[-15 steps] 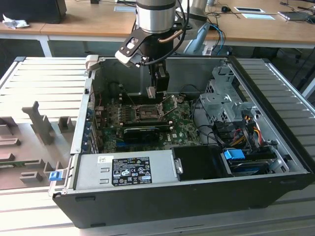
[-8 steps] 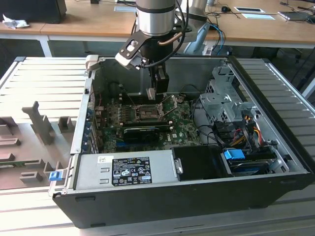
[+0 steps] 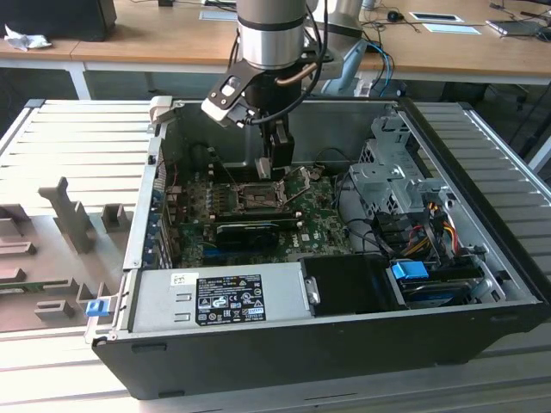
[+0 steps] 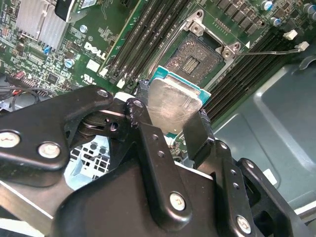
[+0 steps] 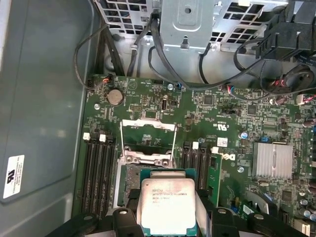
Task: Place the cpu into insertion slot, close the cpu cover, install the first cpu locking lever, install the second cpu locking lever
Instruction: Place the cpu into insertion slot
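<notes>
The gripper (image 4: 170,118) pinches the cpu (image 4: 173,103) between its 2 fingers, just above the open insertion slot (image 4: 197,59) on the green motherboard (image 4: 98,54). The cpu cover (image 5: 148,125) is swung open.

Ribbed grey metal table (image 3: 77,129) spans the exterior view. Open black computer case (image 3: 258,344) sits directly on it, centre to right of frame. At left edge: flat grey plate (image 3: 26,284) on the slats, carrying upright grey fixture blocks (image 3: 71,211).

Arm (image 3: 271,34) vertical, pincer (image 4: 170,111) tight on cpu (image 5: 168,205)
</notes>
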{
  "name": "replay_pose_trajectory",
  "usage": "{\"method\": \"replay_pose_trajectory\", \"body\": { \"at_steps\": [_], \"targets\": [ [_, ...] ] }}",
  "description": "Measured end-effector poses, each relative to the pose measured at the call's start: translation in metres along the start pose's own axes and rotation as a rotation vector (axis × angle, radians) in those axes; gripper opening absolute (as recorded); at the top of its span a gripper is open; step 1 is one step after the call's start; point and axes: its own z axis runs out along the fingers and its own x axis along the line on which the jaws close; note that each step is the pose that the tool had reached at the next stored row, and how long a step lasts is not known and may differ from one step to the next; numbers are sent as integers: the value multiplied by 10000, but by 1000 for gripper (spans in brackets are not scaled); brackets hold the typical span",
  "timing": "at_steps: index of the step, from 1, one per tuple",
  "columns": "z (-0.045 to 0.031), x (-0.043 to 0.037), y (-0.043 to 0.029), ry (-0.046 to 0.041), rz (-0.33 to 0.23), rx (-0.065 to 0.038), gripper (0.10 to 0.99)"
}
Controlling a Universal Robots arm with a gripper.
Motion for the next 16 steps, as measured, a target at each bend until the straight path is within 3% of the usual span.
{"method": "replay_pose_trajectory", "body": {
  "at_steps": [5, 9, 14, 16],
  "targets": [
    [67, -2, -8, 1, 1, -1, 525],
    [131, 4, -76, 0, 4, -1, 525],
    [323, 29, -115, -78, 745, -13, 525],
    [360, 31, -131, -85, 828, -15, 525]
  ]
}}
